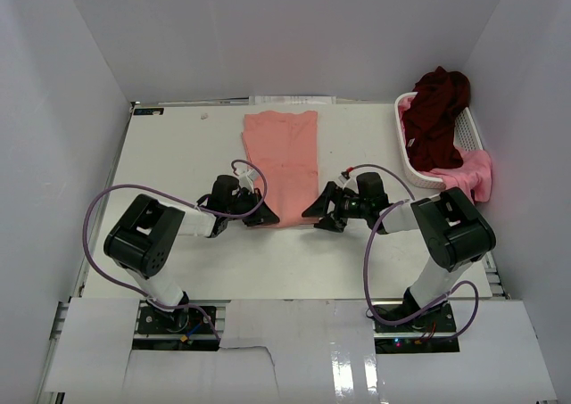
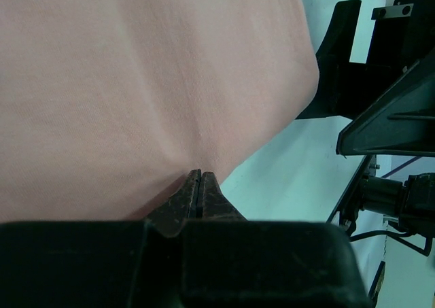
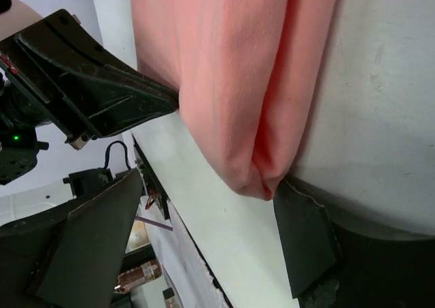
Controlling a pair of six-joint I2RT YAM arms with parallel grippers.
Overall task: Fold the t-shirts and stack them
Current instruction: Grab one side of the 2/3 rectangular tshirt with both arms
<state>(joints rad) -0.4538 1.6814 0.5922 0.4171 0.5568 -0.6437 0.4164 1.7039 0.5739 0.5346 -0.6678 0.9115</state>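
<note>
Nearest, the left gripper (image 2: pixel 199 175) pinches the near hem of the salmon-pink t-shirt (image 1: pixel 284 159), a lengthwise-folded strip on the table (image 1: pixel 178 154), and the right gripper (image 1: pixel 319 215) gapes around its other corner, so folding looks half done, with the maroon t-shirt (image 1: pixel 437 110) and brighter pink t-shirt (image 1: pixel 473 174) unfolded at the basket (image 1: pixel 468 136).

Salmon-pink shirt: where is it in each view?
Top external: salmon-pink shirt, middle of the white table.
Left wrist: shirt fills the upper left.
Right wrist: shirt runs down from top centre.
Shared landmark: the white table beside it in all three.
</note>
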